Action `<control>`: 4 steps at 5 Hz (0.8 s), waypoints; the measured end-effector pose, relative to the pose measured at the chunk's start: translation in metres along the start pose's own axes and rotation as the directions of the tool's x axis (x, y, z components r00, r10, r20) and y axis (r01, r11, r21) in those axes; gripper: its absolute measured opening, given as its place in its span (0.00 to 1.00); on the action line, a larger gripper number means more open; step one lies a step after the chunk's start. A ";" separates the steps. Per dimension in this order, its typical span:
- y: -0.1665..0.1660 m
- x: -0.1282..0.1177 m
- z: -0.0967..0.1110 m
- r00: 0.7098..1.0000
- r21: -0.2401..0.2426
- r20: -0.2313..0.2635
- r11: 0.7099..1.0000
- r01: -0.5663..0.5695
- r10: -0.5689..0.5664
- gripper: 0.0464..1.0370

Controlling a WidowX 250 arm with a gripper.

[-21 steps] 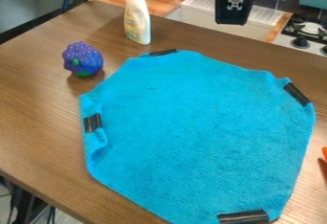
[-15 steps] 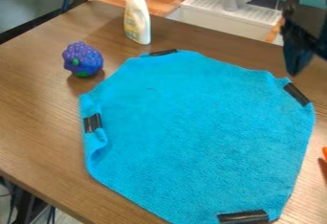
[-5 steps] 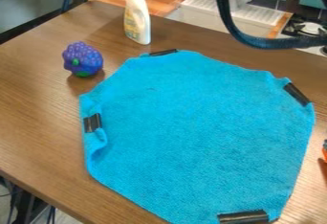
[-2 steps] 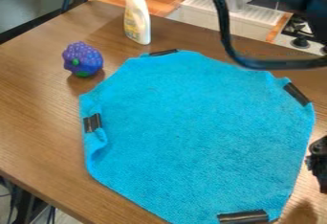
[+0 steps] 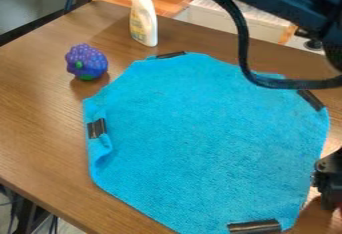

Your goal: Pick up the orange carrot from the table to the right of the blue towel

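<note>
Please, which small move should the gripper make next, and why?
Probably a slight lift before any sideways move. The gripper is at the picture's right edge, right by the border of the blue cloth. I cannot tell how much space is between them, so sliding towards the cloth might drag or wrinkle it.

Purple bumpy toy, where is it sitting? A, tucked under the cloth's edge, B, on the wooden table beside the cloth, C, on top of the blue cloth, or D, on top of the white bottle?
B: the purple toy rests on the wooden table, just off the upper left edge of the blue cloth.
</note>
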State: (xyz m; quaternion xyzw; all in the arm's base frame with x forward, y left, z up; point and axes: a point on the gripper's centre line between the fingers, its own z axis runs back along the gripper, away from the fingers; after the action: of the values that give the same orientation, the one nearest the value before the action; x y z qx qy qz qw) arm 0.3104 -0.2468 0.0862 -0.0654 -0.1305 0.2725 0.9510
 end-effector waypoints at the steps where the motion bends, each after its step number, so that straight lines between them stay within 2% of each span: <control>1: 0.000 0.001 -0.003 1.000 0.008 0.009 1.000 0.009 -0.009 0.73; 2: 0.000 0.002 -0.002 1.000 0.012 0.010 1.000 0.017 -0.017 0.47; 4: 0.000 0.013 0.006 1.000 -0.006 -0.012 1.000 0.024 -0.024 0.45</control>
State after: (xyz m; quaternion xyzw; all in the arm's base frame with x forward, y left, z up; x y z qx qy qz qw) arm 0.3191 -0.2396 0.0942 -0.0682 -0.1264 0.2604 0.9547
